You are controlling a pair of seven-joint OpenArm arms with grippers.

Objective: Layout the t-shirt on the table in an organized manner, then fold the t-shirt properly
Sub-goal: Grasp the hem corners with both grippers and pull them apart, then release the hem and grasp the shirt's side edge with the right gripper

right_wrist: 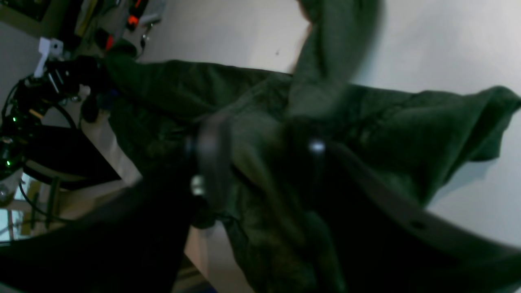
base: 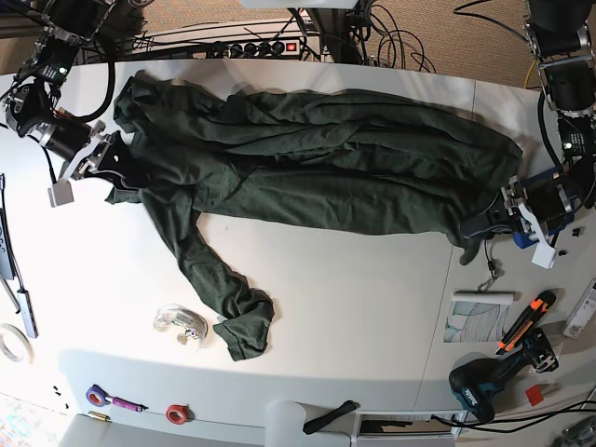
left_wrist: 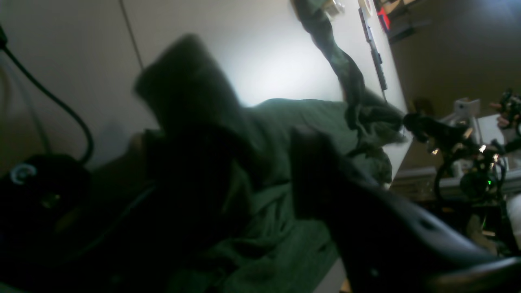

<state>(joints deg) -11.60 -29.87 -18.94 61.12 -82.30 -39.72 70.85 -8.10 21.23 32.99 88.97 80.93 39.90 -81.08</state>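
One t-shirt (base: 307, 168) stretches lengthwise across the table (base: 354, 317).

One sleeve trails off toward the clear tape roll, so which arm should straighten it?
Probably right: its pincer sits at the dark green fabric t-shirt's end beside that trailing sleeve; the left pincer is across the table.

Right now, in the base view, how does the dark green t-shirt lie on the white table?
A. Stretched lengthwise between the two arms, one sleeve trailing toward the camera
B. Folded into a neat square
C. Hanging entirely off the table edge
A: the t-shirt spans the table between both arms, wrinkled, one sleeve trailing forward.
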